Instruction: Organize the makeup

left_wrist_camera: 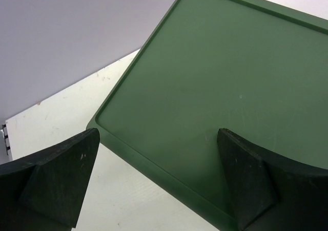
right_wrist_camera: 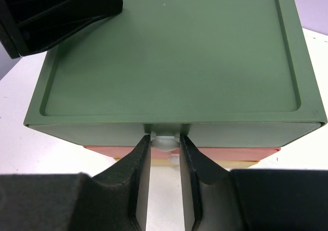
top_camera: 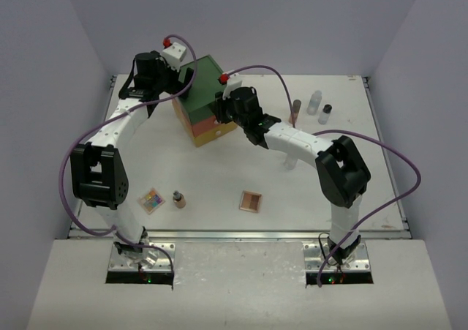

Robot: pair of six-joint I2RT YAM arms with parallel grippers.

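Note:
The makeup lies spread on the table. A multicoloured palette (top_camera: 151, 200), a small tan dark-capped bottle (top_camera: 178, 198) and a brown palette (top_camera: 251, 200) are at the front. A tan tube (top_camera: 295, 112), a clear bottle (top_camera: 315, 102) and a dark-capped bottle (top_camera: 325, 113) stand at the back right. My right gripper (top_camera: 219, 115) (right_wrist_camera: 165, 145) is shut on the white knob (right_wrist_camera: 165, 142) of the green top drawer of the three-drawer box (top_camera: 201, 88). My left gripper (top_camera: 178, 83) (left_wrist_camera: 159, 144) is open and empty, hovering over the box's green top (left_wrist_camera: 215, 77) at its back left edge.
The box's orange drawer (right_wrist_camera: 230, 152) and yellow drawer (top_camera: 217, 134) sit shut below the green one. Grey walls close in the table at the back and both sides. My left gripper's finger (right_wrist_camera: 56, 11) shows over the box top in the right wrist view.

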